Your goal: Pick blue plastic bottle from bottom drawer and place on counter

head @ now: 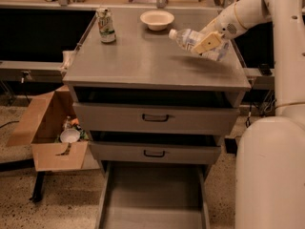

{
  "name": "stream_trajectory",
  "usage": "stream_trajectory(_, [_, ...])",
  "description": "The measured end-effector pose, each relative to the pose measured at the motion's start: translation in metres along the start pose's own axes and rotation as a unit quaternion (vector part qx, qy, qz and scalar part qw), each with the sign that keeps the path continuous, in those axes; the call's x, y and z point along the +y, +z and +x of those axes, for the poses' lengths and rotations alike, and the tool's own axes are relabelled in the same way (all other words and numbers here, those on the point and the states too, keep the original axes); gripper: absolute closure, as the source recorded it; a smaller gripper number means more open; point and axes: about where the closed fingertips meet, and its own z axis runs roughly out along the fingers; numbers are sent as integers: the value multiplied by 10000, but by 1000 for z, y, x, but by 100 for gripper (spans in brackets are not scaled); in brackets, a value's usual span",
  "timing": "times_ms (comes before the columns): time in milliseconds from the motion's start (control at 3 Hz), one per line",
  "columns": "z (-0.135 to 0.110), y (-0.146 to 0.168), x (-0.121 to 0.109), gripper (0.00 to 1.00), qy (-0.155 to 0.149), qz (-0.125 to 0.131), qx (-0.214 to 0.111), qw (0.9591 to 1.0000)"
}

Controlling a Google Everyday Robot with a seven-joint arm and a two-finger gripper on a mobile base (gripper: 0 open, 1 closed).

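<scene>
Hanging over the right side of the counter, in the upper right of the frame, the gripper has its fingers opening around the bottle, across the body near the label. The bottle is tilted, almost on its side, with its white cap pointing left toward the bowl. A shadow on the grey top beneath it tells me it's off the surface, not set down. Let go at a tilt like that, it will likely land on its side rather than upright. At the bottom of the frame the bottom drawer stands pulled out with a bare floor, so I'd say the pick is done and the release is under way. It's a sensible spot: open grey surface below, the can well apart at the upper left, the bowl near but clear of the cap. I'd have wanted it lowered to touch before those fingers began to let go, since a round bottle may roll toward the right edge.
</scene>
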Motion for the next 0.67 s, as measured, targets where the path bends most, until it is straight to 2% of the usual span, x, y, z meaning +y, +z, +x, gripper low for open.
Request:
stream_trajectory(333, [0, 0, 0, 0, 0, 0, 0, 10000])
stream_trajectory(667, [0, 0, 0, 0, 0, 0, 0, 10000])
